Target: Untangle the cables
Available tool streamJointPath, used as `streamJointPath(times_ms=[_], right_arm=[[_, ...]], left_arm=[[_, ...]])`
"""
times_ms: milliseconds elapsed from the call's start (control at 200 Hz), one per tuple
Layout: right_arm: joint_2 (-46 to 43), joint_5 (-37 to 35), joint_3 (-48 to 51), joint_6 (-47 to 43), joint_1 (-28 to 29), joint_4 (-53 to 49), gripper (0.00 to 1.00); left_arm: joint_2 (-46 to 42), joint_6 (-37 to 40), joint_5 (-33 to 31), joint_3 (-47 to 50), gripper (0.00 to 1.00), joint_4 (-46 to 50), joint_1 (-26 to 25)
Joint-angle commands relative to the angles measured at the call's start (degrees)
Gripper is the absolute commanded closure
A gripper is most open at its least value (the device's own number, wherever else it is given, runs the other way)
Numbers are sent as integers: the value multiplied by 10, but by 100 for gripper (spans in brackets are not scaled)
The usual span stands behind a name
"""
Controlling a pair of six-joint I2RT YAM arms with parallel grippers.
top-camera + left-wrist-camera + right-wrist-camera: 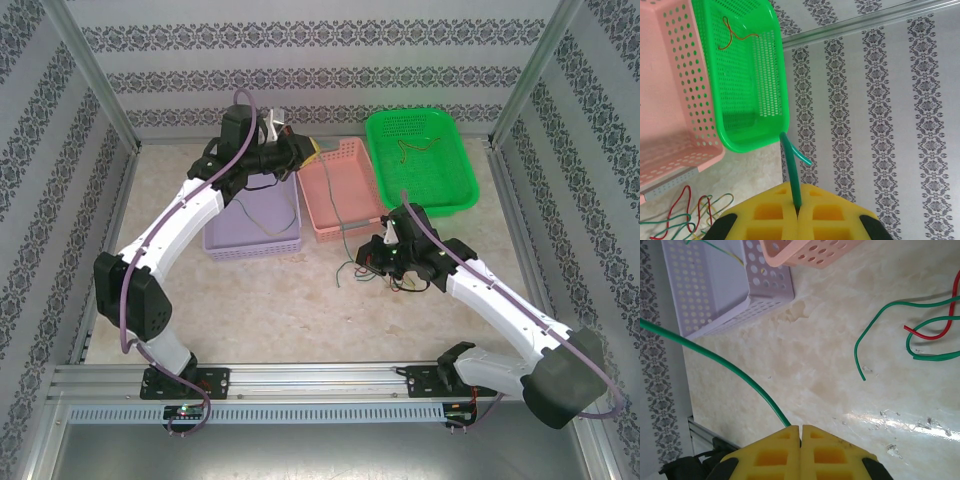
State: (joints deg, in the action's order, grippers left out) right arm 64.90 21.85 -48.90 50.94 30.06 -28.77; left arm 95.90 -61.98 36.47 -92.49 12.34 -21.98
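Note:
A loose tangle of green, red and yellow cables (375, 272) lies on the table in front of the pink basket. My right gripper (384, 257) hovers just over it. In the right wrist view that gripper (800, 432) is shut on a green cable (715, 359) that runs away to the upper left, and more green and red strands (922, 335) lie to the right. My left gripper (304, 150) is held high between the purple and pink baskets. Its yellow pads (799, 212) are shut on a short green cable end (791, 170). The tangle (682, 217) also lies far below that gripper.
Three baskets stand at the back: purple (250, 246), pink (350, 232) and green (455, 195). An orange-yellow cable (415, 146) lies in the green basket (775, 75). A green-and-yellow cable (268, 186) lies in the purple basket. Patterned walls enclose the table.

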Motion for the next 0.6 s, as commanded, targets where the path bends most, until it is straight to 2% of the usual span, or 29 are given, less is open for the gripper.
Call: streamJointPath(times_ms=[0,25,115,155,275,365,475,595], right_arm=[[-11,0,-13,-27,4,-73,100],[-15,0,-21,-29,1,-80,96],[-46,-6,-61,-26,-12,-106,67],[-65,-17,-80,-20,-17,-115,60],[-105,-48,-142,8,-37,-128,56],[-105,-53,-173,58,-49,-104,55],[-82,-80,-176,191,-47,-13,49],[-36,-153,-191,347,-20,69,46]], left_arm=[[-13,-10,27,-2,100,-104,18],[-14,-2,39,1,100,-102,17],[-18,47,80,6,100,-62,15],[-20,72,91,8,100,-37,12],[-29,130,108,21,100,12,5],[-34,141,114,40,100,6,-3],[-34,143,113,49,100,-11,-23],[-28,153,101,47,100,-14,-52]])
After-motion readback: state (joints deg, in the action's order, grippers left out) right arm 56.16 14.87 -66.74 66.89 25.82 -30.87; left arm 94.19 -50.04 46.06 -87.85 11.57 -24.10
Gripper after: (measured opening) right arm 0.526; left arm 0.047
